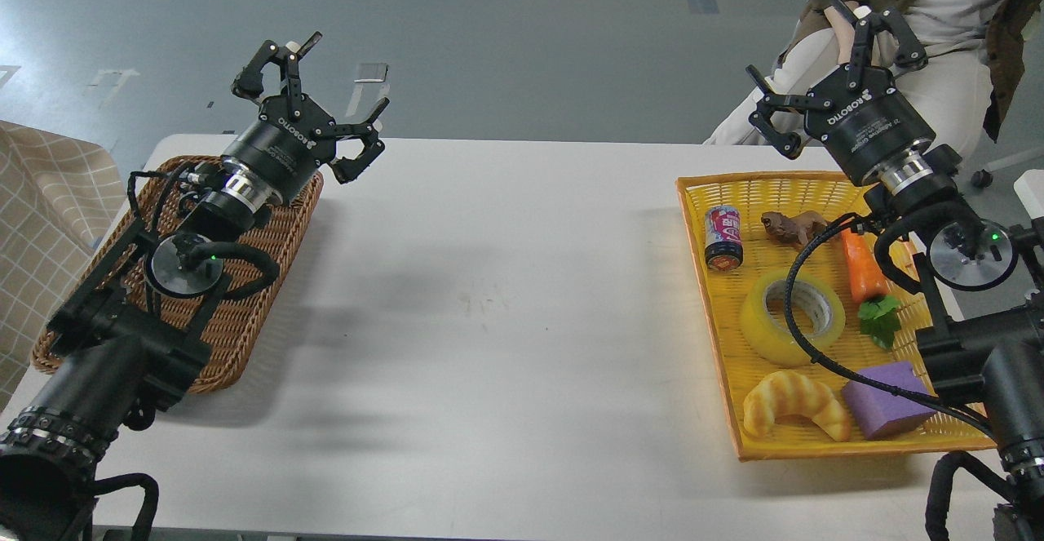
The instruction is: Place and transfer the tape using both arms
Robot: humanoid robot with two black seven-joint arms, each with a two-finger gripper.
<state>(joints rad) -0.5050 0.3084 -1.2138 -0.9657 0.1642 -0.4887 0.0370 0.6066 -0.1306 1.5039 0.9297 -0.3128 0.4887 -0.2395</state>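
Observation:
The tape, a wide roll of translucent yellow with a grey-white core, lies flat in the yellow basket at the right of the table. A black cable crosses over it. My right gripper hangs open well above the basket's far edge, fingers spread, holding nothing. At the left, my left gripper is raised over the far end of the brown wicker basket, also open and empty.
Around the tape in the yellow basket lie a drink can, a brown toy animal, a carrot, a croissant toy and a purple block. A seated person is behind the table at the right.

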